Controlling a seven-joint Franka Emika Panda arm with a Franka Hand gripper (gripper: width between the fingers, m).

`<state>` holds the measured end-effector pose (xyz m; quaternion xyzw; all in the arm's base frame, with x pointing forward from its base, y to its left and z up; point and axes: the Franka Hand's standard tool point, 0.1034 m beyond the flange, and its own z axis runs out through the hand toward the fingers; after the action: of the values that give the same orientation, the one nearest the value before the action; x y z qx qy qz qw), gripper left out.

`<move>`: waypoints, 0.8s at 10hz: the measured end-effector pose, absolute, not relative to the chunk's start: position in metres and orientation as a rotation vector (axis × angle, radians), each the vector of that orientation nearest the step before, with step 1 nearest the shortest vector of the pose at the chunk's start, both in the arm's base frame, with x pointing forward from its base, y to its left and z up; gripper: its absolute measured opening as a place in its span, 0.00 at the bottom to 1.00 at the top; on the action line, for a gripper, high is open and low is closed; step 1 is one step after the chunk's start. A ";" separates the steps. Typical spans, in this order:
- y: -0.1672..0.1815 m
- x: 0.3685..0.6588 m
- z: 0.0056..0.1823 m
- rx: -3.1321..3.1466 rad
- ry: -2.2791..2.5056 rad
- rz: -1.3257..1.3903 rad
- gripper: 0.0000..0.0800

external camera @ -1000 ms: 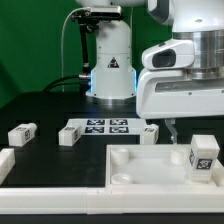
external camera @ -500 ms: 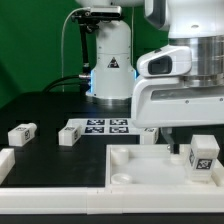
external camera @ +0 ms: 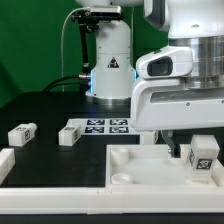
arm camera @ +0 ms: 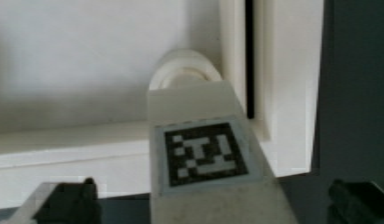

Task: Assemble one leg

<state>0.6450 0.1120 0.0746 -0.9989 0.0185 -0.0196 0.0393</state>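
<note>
A leg (external camera: 203, 158), a small white peg with a square tag, stands upright in the corner socket of the large white square piece (external camera: 140, 165) on the exterior view's right. My gripper (external camera: 196, 148) hangs over this leg, open, with one dark finger (external camera: 171, 148) showing beside it. In the wrist view the leg (arm camera: 210, 150) lies between my gripper's (arm camera: 210, 205) fingers (arm camera: 64, 200), with a gap on each side; neither touches it. The rounded socket rim (arm camera: 189, 68) shows beyond the leg.
Three more legs lie on the dark table: one (external camera: 22, 133) far left, one (external camera: 69, 135) by the marker board (external camera: 105, 126), one (external camera: 150, 133) behind the square piece. A white part (external camera: 5, 162) sits at the left edge. The robot base (external camera: 110, 70) stands behind.
The gripper body has moved slightly, mostly level, over the standing leg. The leg and other parts have not moved.
</note>
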 end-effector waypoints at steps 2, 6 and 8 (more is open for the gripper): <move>0.111 0.645 0.074 -3.062 0.046 -0.059 0.57; 0.111 0.645 0.074 -3.062 0.046 -0.059 0.37; 0.112 0.645 0.074 -3.057 0.116 -0.055 0.37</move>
<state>0.6447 0.1121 0.0740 -0.9983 0.0378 -0.0181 0.0408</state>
